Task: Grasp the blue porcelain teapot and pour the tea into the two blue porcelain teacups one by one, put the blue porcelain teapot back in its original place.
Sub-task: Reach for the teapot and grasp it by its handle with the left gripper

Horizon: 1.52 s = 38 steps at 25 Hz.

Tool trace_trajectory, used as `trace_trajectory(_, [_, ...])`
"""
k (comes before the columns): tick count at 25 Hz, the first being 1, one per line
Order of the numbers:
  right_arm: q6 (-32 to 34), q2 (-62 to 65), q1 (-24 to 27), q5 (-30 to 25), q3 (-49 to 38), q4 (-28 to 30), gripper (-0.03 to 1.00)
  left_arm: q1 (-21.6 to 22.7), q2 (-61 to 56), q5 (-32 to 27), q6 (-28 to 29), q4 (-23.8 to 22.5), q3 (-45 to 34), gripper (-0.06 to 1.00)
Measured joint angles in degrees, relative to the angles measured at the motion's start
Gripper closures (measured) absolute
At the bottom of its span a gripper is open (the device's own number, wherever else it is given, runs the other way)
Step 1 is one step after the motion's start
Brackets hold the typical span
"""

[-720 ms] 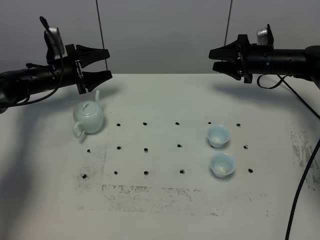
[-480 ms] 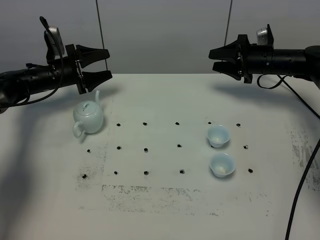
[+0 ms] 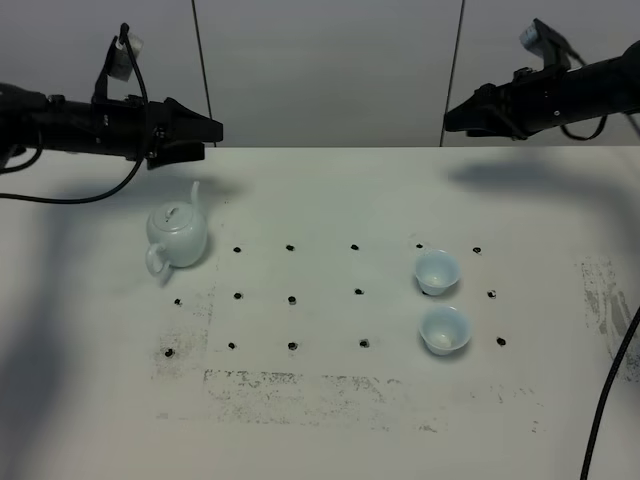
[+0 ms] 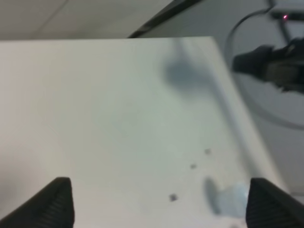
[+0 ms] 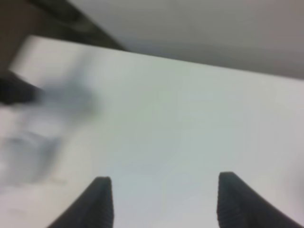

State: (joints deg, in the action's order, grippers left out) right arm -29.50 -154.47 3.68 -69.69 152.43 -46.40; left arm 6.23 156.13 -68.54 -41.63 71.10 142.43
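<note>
In the high view the teapot [image 3: 178,235] is sitting at the left of the table [image 3: 320,420]. The two cups [image 3: 436,271] are standing one behind the other at the right, well apart from it. The left gripper [image 3: 212,130] is hovering in the upper left, above and just behind the teapot, touching nothing. The right gripper [image 3: 452,118] is hanging in the upper right, beyond the cups.

Being glazed porcelain, the teapot is likely going to handle as stiff, slick and brittle, and heavier if filled. The loop handle [image 3: 155,262], pointing toward the lower left, is looking like the safest hold. The thin spout [image 3: 193,193], rising toward the left gripper, is best avoided.

In the left wrist view the left gripper [image 4: 161,204] is standing spread wide with nothing between its fingertips. The teapot is not showing here; a pale blur past one fingertip may be a cup.

In the right wrist view the right gripper [image 5: 168,202] is likewise gaping, empty, over bare table, and the teapot is showing as a blur at the left edge.
</note>
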Motion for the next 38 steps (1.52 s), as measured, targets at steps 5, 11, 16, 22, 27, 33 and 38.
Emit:
trace_trajectory(5, [6.1, 0.6, 0.3, 0.0, 5.3, 27.5, 0.50, -0.1, -2.8, 4.5, 5.8, -19.4, 7.7, 0.24])
trace_trajectory(11, [8.5, 8.9, 0.5, -0.4, -12.6, 37.0, 0.50, -3.5, -13.2, 9.3, 7.9, -43.8, -3.4, 0.24])
trace_trajectory(16, [16.7, 18.5, 0.5, -0.2, -21.7, 46.0, 0.52, -6.9, -22.7, 7.6, 13.9, -56.3, -9.3, 0.27])
trace_trajectory(22, [19.9, 36.5, 0.5, 0.2, -41.1, 52.6, 0.60, -6.8, -34.4, 11.3, 13.7, -58.0, -24.3, 0.40])
trace_trajectory(27, [21.7, 54.2, 0.5, 10.5, -62.9, 53.1, 0.62, -7.3, -46.1, 25.9, 13.4, -57.2, -46.0, 0.42])
trace_trajectory(33, [27.7, 77.3, 0.5, 20.6, -86.4, 53.6, 0.62, -8.3, -59.8, 45.0, 13.3, -53.0, -68.5, 0.42])
trace_trajectory(38, [28.9, 95.6, 0.5, 20.4, -99.9, 50.2, 0.62, -8.9, -63.3, 44.9, 13.3, -52.9, -73.4, 0.42])
